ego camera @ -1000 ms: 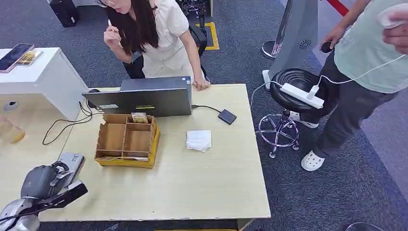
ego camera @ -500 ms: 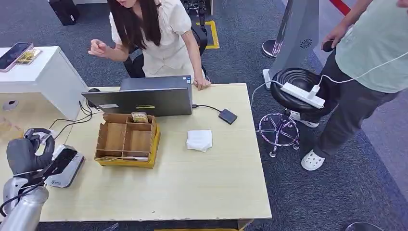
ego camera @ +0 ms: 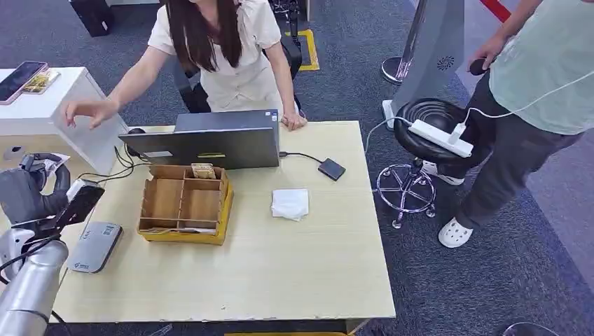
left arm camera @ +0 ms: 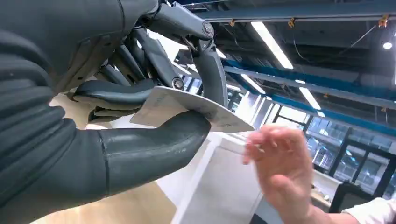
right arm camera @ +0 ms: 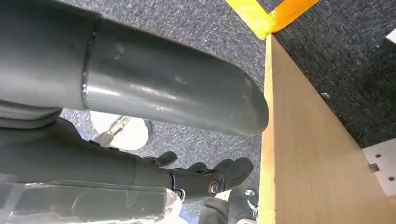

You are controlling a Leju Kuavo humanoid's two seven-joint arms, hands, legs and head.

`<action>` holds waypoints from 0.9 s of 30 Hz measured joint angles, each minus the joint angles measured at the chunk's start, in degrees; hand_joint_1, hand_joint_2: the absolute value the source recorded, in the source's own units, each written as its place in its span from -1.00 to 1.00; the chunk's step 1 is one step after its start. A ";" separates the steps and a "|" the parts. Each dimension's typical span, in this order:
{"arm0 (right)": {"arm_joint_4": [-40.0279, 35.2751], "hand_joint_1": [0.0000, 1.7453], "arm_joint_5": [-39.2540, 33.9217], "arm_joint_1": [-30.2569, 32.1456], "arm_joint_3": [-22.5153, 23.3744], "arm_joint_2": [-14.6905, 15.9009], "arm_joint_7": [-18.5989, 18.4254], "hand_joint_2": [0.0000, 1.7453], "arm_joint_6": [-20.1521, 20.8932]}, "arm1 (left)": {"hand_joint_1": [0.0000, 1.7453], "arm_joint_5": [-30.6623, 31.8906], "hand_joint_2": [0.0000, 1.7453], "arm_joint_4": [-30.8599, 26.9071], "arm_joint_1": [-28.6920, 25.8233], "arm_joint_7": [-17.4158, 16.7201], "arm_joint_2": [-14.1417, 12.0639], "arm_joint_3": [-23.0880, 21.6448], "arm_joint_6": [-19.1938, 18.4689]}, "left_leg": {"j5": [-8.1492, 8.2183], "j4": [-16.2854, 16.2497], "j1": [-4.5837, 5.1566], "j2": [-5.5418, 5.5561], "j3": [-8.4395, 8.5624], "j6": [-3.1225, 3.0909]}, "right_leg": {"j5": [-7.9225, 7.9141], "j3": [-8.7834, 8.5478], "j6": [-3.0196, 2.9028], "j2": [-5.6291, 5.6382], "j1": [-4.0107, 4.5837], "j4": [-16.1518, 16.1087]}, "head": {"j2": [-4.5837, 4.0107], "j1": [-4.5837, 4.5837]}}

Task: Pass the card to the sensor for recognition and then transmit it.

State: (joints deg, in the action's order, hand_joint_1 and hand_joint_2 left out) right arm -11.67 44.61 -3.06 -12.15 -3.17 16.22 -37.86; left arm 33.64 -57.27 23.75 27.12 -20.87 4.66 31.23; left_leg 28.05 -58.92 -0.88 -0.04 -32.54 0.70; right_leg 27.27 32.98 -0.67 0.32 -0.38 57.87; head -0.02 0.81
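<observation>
Left hand (ego camera: pixel 31 192) pinches thin white card (left arm camera: pixel 196 108), raised off grey flat sensor box (ego camera: pixel 94 246) for handover.
Card clamped between thumb and fingers, edge out toward person's reaching hand (ego camera: pixel 83 112); right hand (right arm camera: pixel 140 172) hangs by table edge, fingers stretched out, empty.

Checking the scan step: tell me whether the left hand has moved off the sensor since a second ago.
Yes. The left hand, holding the card, has risen and pulled away from the grey sensor, toward the table's left edge.

Wooden table (ego camera: pixel 280 280), on which sensor (ego camera: pixel 94 246), divided box (ego camera: pixel 185 204), laptop (ego camera: pixel 210 140) and napkin (ego camera: pixel 290 204) are placed.
</observation>
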 joint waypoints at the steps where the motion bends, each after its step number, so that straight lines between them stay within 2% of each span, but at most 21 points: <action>1: -0.02 -1.00 0.00 -0.02 0.00 -0.07 0.00 -1.00 0.02 | 1.00 0.24 1.00 0.00 0.34 0.02 0.09 -0.06 -0.37 | 0.00 0.00 0.00 0.00 0.00 0.00 | 0.00 0.00 0.00 0.00 0.00 0.00 | 0.00 0.00; 4: -0.07 -1.00 0.00 -0.04 0.00 -0.11 0.00 -1.00 0.07 | 1.00 1.20 1.00 0.20 1.04 0.11 0.04 -0.65 -0.70 | 0.00 -0.01 0.00 0.00 -0.01 0.00 | 0.00 0.02 0.00 0.01 0.00 0.00 | 0.00 0.00; 12: -0.09 -1.00 0.02 -0.11 0.00 -0.11 -0.20 -1.00 0.11 | 1.00 4.94 1.00 0.74 2.07 0.65 0.02 -2.60 1.35 | 0.01 -0.01 0.00 -0.01 -0.03 0.00 | 0.01 0.05 0.00 0.02 0.00 0.00 | 0.00 0.00; 13: -0.09 -1.00 0.02 -0.13 0.00 -0.11 -0.20 -1.00 0.11 | -1.00 4.98 1.00 0.81 2.11 0.66 0.02 -2.69 1.64 | 0.01 -0.01 0.00 -0.01 -0.03 0.00 | 0.01 0.05 0.00 0.02 0.00 0.00 | 0.00 -0.02; 27: -0.15 -1.00 0.02 -0.25 -0.02 -0.26 -0.24 -1.00 0.17 | -1.00 6.80 1.00 2.75 2.79 0.52 0.24 -5.24 3.10 | 0.00 -0.01 0.00 -0.01 -0.03 0.00 | 0.01 0.05 0.00 0.03 0.00 0.00 | 0.00 0.00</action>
State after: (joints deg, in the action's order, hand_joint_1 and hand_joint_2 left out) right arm -11.82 44.63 -3.31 -12.17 -3.43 15.98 -37.68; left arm 40.43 -54.51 26.55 27.65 -20.63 -0.59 34.34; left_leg 28.05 -58.92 -0.88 -0.05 -32.57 0.70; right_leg 27.27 33.03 -0.67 0.35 -0.38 57.87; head -0.02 0.81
